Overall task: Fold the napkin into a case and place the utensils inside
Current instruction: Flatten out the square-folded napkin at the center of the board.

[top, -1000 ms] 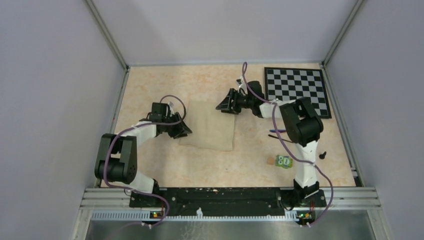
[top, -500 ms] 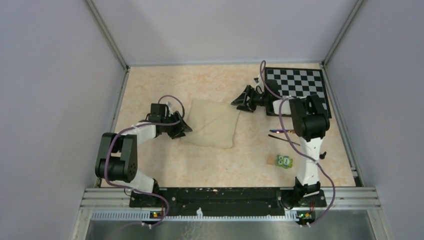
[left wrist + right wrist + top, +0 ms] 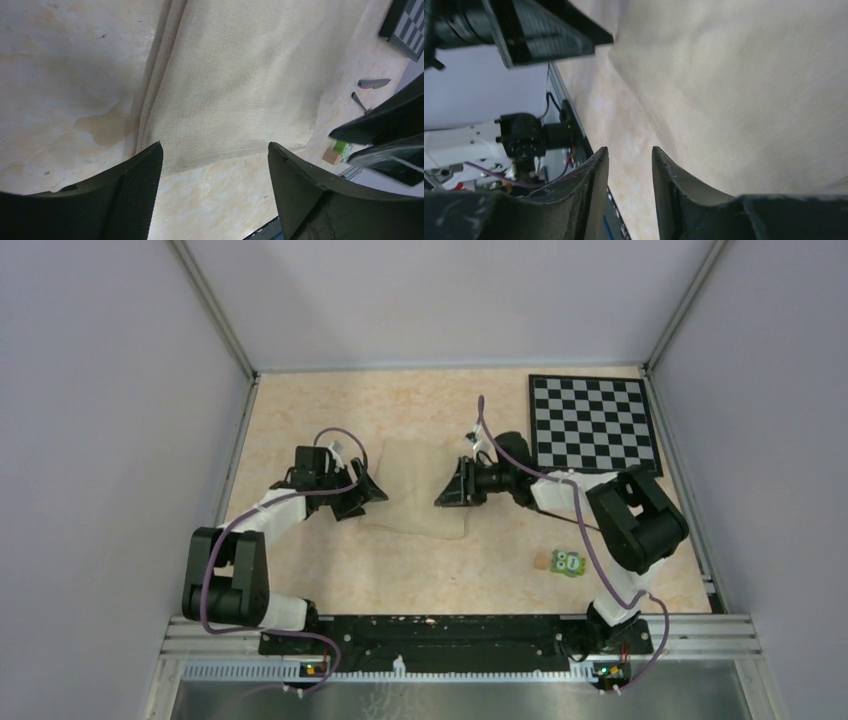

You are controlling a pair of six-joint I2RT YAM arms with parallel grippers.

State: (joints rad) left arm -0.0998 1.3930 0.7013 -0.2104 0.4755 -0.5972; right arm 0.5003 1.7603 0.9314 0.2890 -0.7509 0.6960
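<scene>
The napkin [image 3: 412,490] lies folded into a flat beige rectangle at mid-table. My left gripper [image 3: 366,494] is open and empty at its left edge. In the left wrist view the napkin [image 3: 235,80] fills the middle, and my left gripper [image 3: 215,150] stands with its jaws wide apart over the cloth's near edge. My right gripper [image 3: 448,488] hovers over the napkin's right part. In the right wrist view my right gripper [image 3: 630,152] has a narrow empty gap, beside the napkin [image 3: 734,85]. Two utensils [image 3: 372,83] lie right of the cloth, one purple-blue. In the top view my right arm hides the purple-blue one.
The chessboard [image 3: 592,423] lies at the back right. A green block with white dots [image 3: 570,562] and a small tan cube [image 3: 540,562] sit at the front right, also seen in the left wrist view [image 3: 342,146]. Metal rails edge the table.
My right gripper swung from near the chessboard back left and nearer, over the napkin's right part. The left gripper stayed at the napkin's left edge.
</scene>
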